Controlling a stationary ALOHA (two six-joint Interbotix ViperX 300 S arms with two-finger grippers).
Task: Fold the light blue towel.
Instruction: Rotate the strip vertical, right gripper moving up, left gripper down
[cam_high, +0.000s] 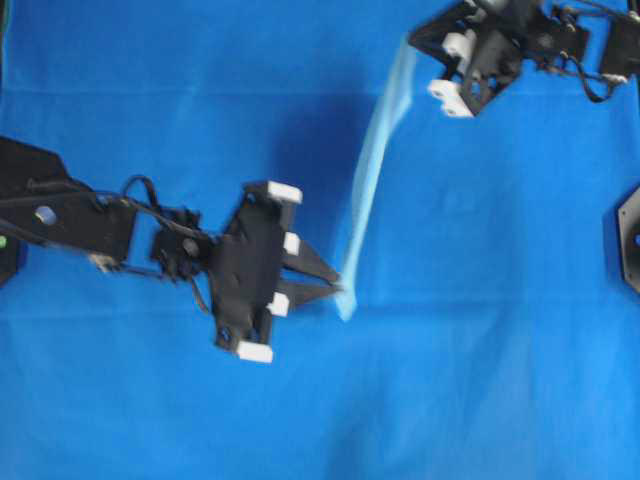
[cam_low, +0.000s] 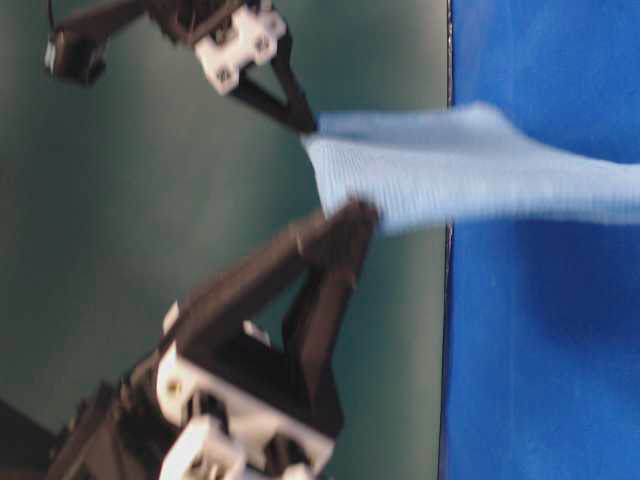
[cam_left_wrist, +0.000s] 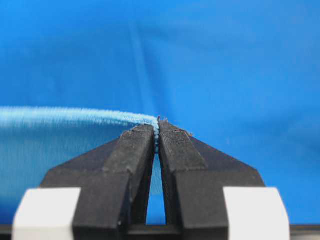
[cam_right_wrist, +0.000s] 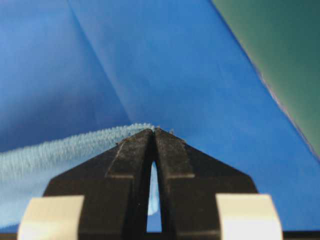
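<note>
A royal-blue table cloth (cam_high: 150, 60) covers the whole desk and serves as the landmark here. Above that cloth, the light blue towel (cam_high: 378, 160) hangs stretched edge-on between the two arms, seen in the overhead view as a narrow pale strip running from the cloth's far right part down toward its middle. In the table-level view the towel (cam_low: 470, 170) spreads out from both pinch points as a flat band lifted off the cloth. The left hand (cam_high: 340, 283), over the middle of the cloth, is pinched tight on one corner of the towel; its wrist view shows the stitched hem (cam_left_wrist: 75, 116) caught at the very tips of the closed fingers (cam_left_wrist: 135, 145). The right hand (cam_high: 412, 42), over the cloth's far edge, is likewise clamped on another corner, the hem (cam_right_wrist: 65, 147) trailing left from its fingertips (cam_right_wrist: 172, 145).
</note>
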